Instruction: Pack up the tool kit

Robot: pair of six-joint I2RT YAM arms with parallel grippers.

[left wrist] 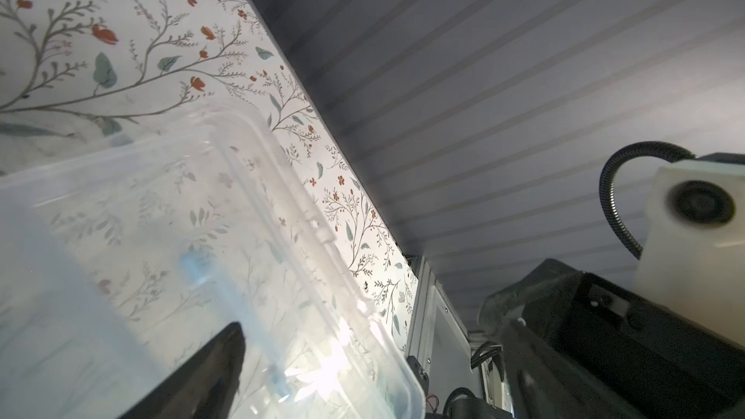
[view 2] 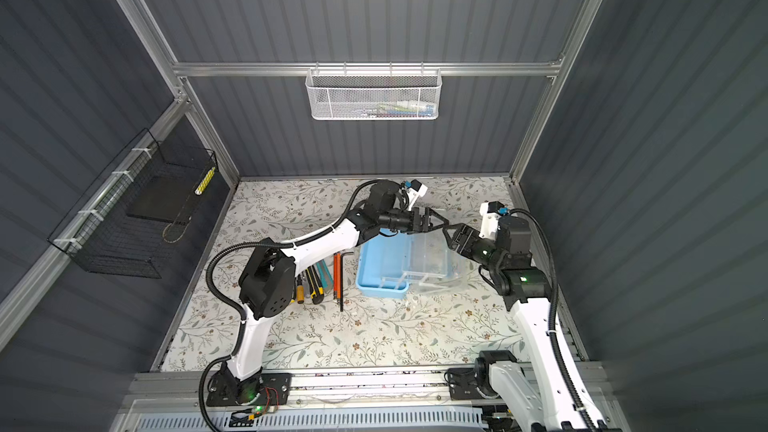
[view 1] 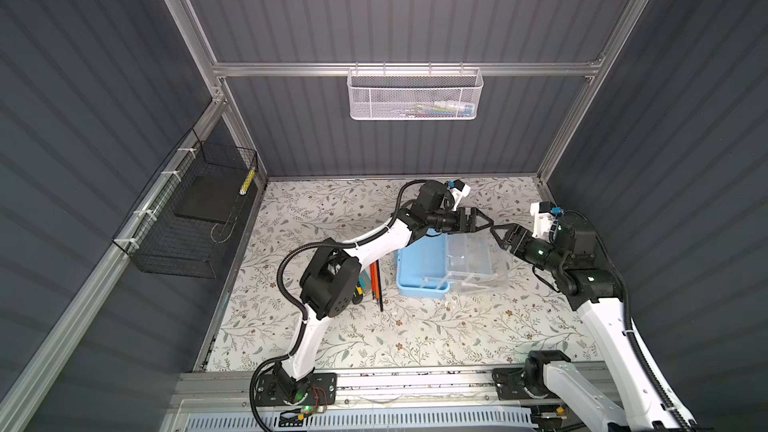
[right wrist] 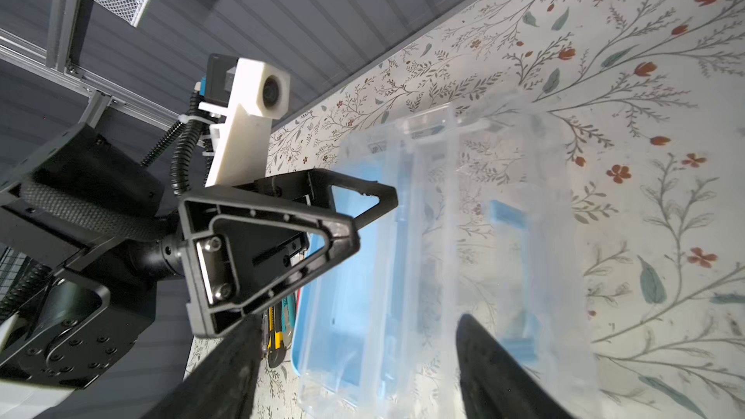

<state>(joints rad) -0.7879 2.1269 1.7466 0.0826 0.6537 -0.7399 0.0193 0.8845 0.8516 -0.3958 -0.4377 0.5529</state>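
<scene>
Light-blue tool box (view 1: 419,268): mid-tabletop (view 1: 415,334), long axis running near edge to far edge, clear lid (view 1: 476,259) laid open toward the right edge. Above the lid's far end: left gripper (view 1: 484,223) and right gripper (view 1: 498,238), both spread, empty.

Table (view 1: 415,338): near half bare, free passage.
Middle: box (view 1: 419,272), clear lid (view 1: 478,263) lying open to its right.
Left of box: tools (view 2: 320,280) in a tight row, left arm (view 1: 328,280) overhead.
Over the lid's far edge: left gripper (view 1: 484,221) and right gripper (view 1: 496,236), tips almost meeting.
</scene>
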